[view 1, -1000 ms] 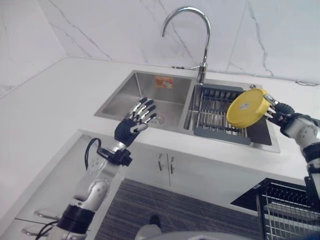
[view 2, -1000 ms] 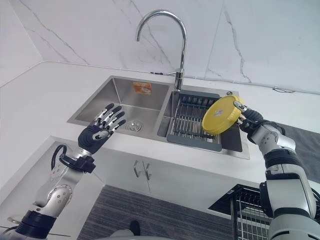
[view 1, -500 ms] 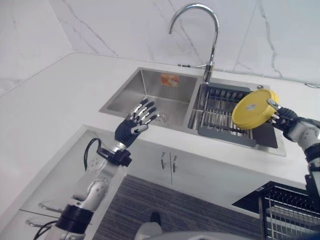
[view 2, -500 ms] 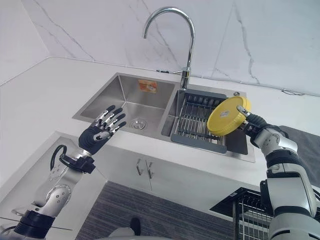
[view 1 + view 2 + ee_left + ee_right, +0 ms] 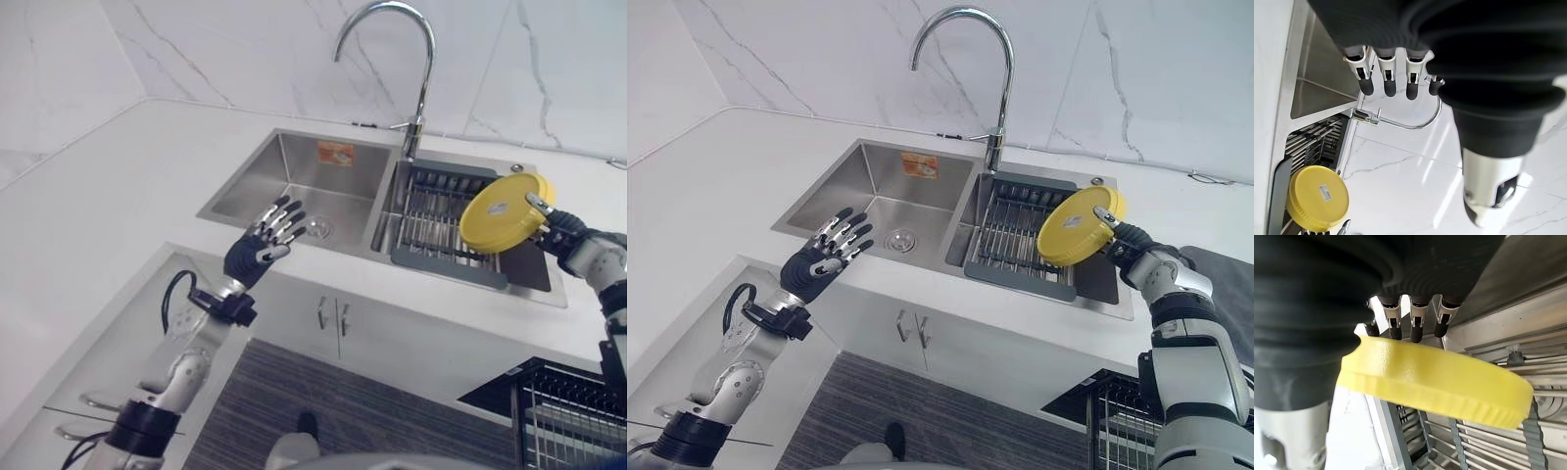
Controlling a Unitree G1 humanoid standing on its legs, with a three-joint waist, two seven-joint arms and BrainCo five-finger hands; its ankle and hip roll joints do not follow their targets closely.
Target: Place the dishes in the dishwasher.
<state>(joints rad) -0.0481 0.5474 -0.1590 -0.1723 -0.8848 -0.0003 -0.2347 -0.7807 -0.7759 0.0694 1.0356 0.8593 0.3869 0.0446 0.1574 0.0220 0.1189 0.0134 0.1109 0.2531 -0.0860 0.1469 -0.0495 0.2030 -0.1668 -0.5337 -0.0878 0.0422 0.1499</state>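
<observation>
- My right hand [image 5: 560,231] holds the yellow dish [image 5: 506,211] up in the air, over the right basin of the sink [image 5: 284,162], above the right end of the dark drying rack [image 5: 436,217] that sits in that basin.
- The fingers [image 5: 1417,322] of that hand are grasping the dish: they lie across one face while the thumb clamps the other, so the dish is pinched at its right rim.
- The dish is tilted on edge, its flat underside with a small pale label turned toward the left and toward me.
- It touches neither the rack nor the sink rim; it hangs well above both.
- My left hand [image 5: 261,246] floats near the front edge of the white surface [image 5: 118,186], in front of the left basin, fingers [image 5: 1385,74] straight and spread, grasping nothing.
- The curved chrome tap [image 5: 403,54] rises from the far side of the sink, between the two basins.
- A drain [image 5: 898,238] shows in the floor of the left basin.
- At the lower right, below the surface, a wire dishwasher basket [image 5: 568,411] stands pulled out, well apart from the dish.
</observation>
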